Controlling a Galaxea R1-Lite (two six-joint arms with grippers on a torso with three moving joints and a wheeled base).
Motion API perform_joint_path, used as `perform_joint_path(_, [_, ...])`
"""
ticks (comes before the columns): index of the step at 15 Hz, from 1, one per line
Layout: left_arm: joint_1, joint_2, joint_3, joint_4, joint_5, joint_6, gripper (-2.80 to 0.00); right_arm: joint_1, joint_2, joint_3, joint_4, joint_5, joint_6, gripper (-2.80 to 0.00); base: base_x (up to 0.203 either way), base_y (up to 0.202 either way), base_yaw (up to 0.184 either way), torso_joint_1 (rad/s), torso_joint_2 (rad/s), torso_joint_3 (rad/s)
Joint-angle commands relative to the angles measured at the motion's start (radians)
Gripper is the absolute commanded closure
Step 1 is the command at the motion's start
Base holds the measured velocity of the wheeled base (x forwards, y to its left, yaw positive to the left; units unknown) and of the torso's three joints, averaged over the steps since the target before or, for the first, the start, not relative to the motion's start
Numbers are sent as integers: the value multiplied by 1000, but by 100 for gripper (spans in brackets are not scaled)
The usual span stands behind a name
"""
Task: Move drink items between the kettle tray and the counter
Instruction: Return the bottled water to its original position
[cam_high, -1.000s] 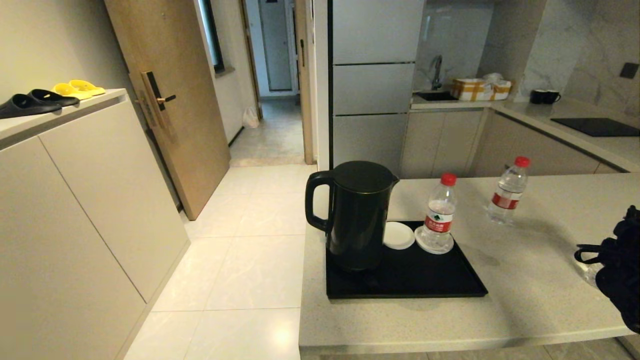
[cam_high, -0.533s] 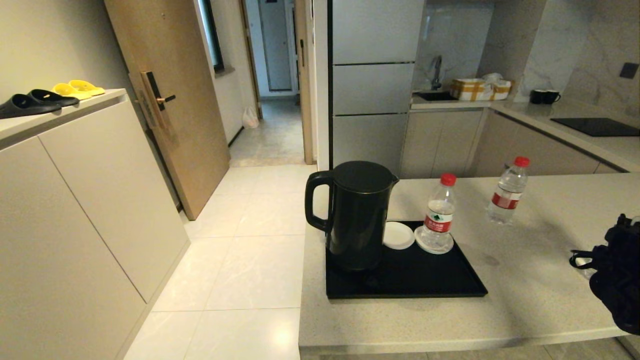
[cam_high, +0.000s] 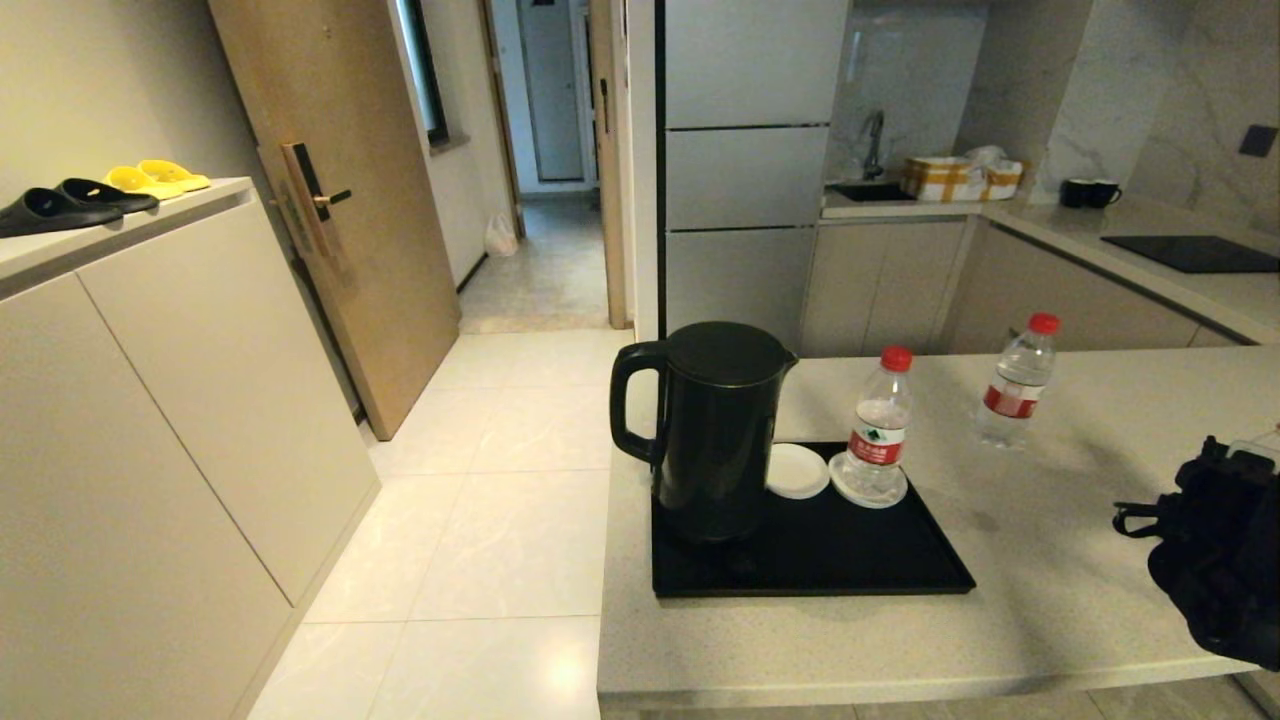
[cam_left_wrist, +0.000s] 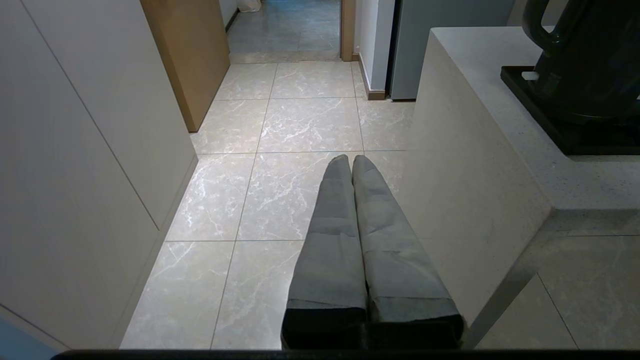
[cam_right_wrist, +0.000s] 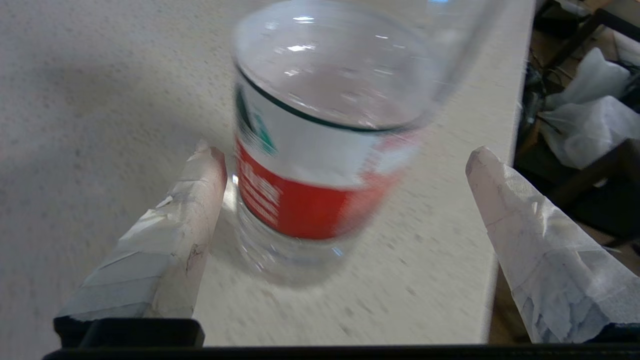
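Creeping leftward along the surface (cam_high: 1050, 560) since the earlier frames, the right claw (cam_right_wrist: 345, 200) stands released astride a bottle (cam_right_wrist: 325, 150) at the right edge, ready to grip, while the left claw (cam_left_wrist: 351, 165) hangs clenched over the floor, idle.

Head view high over counter (cam_high: 1050, 560), left wrist low beside kettle (cam_left_wrist: 590, 55), right wrist close.

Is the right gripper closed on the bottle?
No: the right gripper is open, its fingers apart on either side of the bottle, which stands on the counter.
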Motion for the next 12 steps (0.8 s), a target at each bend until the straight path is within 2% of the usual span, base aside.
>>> perform_joint_path(1, [1, 0, 0, 0, 0, 0, 0, 0, 50, -59, -8, 2, -4, -280, 0, 0, 0, 0, 0, 0])
perform_joint_path(6, [0, 1, 0, 0, 1, 0, 0, 0, 122, -173, -8, 6, -10, -280, 0, 0, 0, 0, 0, 0])
perform_joint_path(12, [1, 1, 0, 0, 0, 0, 0, -10, 127, -223, -8, 6, -11, -280, 0, 0, 0, 0, 0, 0])
